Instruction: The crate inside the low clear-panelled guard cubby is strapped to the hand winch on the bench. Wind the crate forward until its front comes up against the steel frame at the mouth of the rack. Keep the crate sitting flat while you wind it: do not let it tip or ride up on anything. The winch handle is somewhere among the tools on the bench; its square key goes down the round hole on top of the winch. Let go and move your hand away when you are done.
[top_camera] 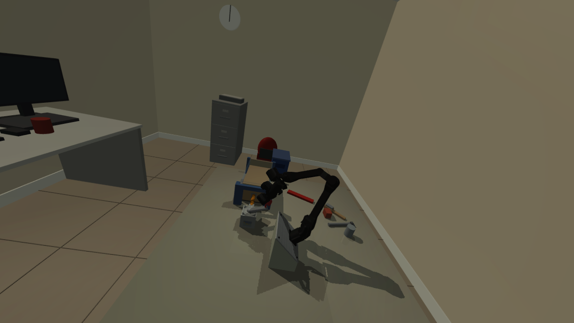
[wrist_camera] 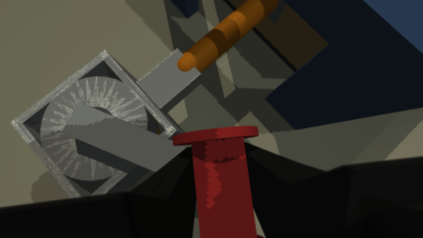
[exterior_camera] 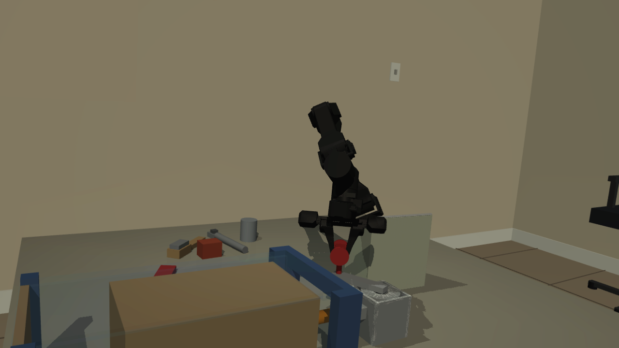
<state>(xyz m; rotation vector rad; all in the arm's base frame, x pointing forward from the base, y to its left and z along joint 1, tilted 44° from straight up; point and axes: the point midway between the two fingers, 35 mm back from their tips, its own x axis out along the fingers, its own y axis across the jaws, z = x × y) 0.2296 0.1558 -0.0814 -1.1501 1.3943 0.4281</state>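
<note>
My gripper (top_camera: 269, 200) (exterior_camera: 340, 252) (wrist_camera: 215, 152) is shut on the red grip of the winch handle (exterior_camera: 367, 283) (wrist_camera: 129, 139). The handle's grey arm lies across the top of the grey winch (top_camera: 248, 220) (exterior_camera: 391, 318) (wrist_camera: 71, 86), and the grip stands out to the side nearer the blue frame. The square key is hidden under the arm. An orange strap (top_camera: 252, 199) (exterior_camera: 323, 316) (wrist_camera: 228, 31) runs from the winch towards the tan crate (top_camera: 256, 176) (exterior_camera: 216, 285). The crate looks flat, with a gap showing before the blue frame (top_camera: 237, 193) (exterior_camera: 346, 311) (wrist_camera: 330, 96).
A red bar (top_camera: 300, 196) (exterior_camera: 165, 270), a red block (top_camera: 327, 212) (exterior_camera: 209, 248), a grey rod tool (top_camera: 338, 224) (exterior_camera: 231, 242), a hammer and a grey cylinder (top_camera: 350, 230) (exterior_camera: 248, 230) lie beyond the rack. My arm's wedge-shaped mount (top_camera: 284, 255) (exterior_camera: 400, 253) stands near the winch.
</note>
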